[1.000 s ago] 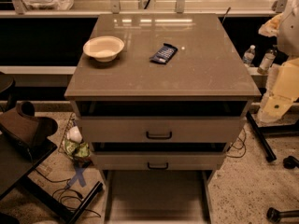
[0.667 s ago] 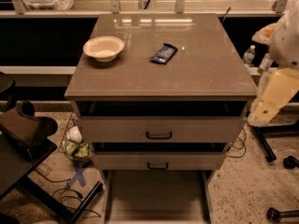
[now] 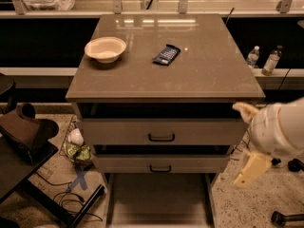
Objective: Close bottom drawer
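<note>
My gripper point(image 3: 251, 165) hangs just below the front right corner of the desk. It is fully open. The bottom drawer point(image 3: 156, 201) sticks out under the front edge.

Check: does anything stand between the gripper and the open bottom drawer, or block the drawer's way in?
Nothing visible does. The gripper hangs just right of the pulled-out bottom drawer, nothing between them. The drawer looks empty, and its way into the cabinet looks open.

Bottom drawer point(image 3: 159, 201) pulled out – gripper point(image 3: 251, 169) low, right of cabinet point(image 3: 161, 75).
</note>
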You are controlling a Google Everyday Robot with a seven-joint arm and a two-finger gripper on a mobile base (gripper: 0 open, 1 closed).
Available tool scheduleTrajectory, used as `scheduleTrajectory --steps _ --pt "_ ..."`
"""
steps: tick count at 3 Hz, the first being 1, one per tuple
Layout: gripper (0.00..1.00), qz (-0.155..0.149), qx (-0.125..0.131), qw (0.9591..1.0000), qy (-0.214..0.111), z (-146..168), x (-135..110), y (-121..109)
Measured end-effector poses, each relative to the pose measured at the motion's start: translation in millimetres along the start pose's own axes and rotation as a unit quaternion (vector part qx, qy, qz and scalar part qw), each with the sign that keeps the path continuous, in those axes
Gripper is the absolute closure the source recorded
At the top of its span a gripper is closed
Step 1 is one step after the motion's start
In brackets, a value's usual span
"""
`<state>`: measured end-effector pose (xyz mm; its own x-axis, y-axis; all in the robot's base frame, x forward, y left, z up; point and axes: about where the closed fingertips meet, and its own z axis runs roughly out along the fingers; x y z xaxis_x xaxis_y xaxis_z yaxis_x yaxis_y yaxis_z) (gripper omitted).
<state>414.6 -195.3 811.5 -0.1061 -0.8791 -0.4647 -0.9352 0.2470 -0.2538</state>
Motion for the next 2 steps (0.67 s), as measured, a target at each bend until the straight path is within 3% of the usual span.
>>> scheduleTrajectory --steps 1,2 --pt "0.00 0.011 -0.004 0.9996 -0.026 64 32 35" --pt "0.00 0.013 0.030 0.9991 -0.028 77 39 25"
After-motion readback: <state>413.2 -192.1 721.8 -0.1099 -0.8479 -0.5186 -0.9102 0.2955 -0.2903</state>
